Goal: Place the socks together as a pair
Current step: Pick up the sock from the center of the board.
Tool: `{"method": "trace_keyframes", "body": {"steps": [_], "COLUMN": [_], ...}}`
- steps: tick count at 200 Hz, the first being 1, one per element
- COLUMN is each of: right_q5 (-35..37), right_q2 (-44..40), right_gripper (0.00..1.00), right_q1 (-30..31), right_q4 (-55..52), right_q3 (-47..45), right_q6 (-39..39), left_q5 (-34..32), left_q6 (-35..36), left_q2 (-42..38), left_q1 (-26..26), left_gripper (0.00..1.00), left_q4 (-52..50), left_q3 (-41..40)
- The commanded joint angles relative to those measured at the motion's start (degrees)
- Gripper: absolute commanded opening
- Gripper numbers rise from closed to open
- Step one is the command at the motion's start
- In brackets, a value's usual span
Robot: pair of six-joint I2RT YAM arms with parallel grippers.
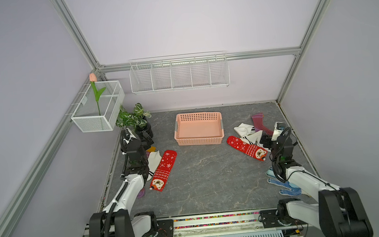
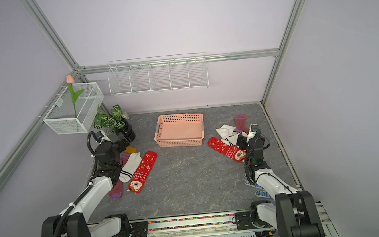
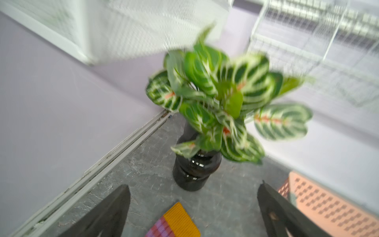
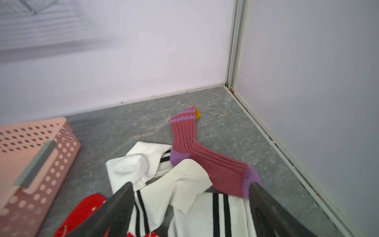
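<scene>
1. Both claws were seen spread wide and empty. The left claw (image 3: 193,189) was hung well above the mustard cuff of a ribbed maroon sock (image 3: 178,221), close to the leafy plant in a glossy black vase (image 3: 195,172).
2. The right claw (image 4: 190,184) was poised directly above a crumpled white black-striped sock (image 4: 131,167). Whether that heap was one sock or more could not be told.
3. No pair was made yet. By the left arm, a red snowflake sock (image 2: 143,171), a flat white striped sock (image 2: 131,165) and the maroon one were laid side by side.
4. Their mates were bunched on the right of the grey marbled surface (image 2: 189,181). A second red sock (image 2: 226,149) partly overlapped the white fabric, and a second maroon sock (image 4: 205,162) was draped across it.
5. The step in hand was judged to be a pick from the right heap.
6. One layer only should be pinched, at a free edge. The lift should be taken slowly so that the overlapping neighbours are shed rather than dragged.
7. The blue dotted gloves (image 1: 286,187) should be left alone.
</scene>
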Motion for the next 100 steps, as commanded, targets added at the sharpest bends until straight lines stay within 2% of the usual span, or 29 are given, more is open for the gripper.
{"method": "trace_keyframes", "body": {"steps": [1, 11, 30, 49, 80, 100], "right_q5": [-4.65, -8.59, -13.91, -16.38, -20.97, -22.36], "right_q2": [-4.58, -5.06, -5.11, -6.20, -6.98, -5.15], "right_gripper": [0.88, 0.89, 0.89, 1.00, 0.92, 0.79], "right_q1": [-2.23, -3.42, -4.96, -5.45, -6.65, -7.34], "right_q4": [-23.53, -28.77, -38.75, -44.39, -46.32, -44.81], "right_q3": [3.15, 5.20, 9.44, 11.10, 9.04, 7.03], "right_q6": [11.67, 13.49, 14.49, 14.43, 16.09, 16.77], "left_q5": [-1.20, 4.73, 12.54, 17.09, 20.65, 23.20], "left_q6": [-15.75, -15.31, -15.75, -15.77, -15.80, -18.47], "left_q2": [-2.22, -2.96, -4.38, -5.99, -8.09, -8.29], "left_q1": [0.27, 0.24, -0.06, -1.99, -8.75, -12.02], "left_gripper": [1.00, 0.99, 1.00, 1.00, 0.99, 0.99], "left_q4": [-11.38, -10.41, -17.94, -21.91, -25.89, -25.32], "left_q3": [-1.63, -2.02, 0.43, 0.94, 1.14, 0.00]}}
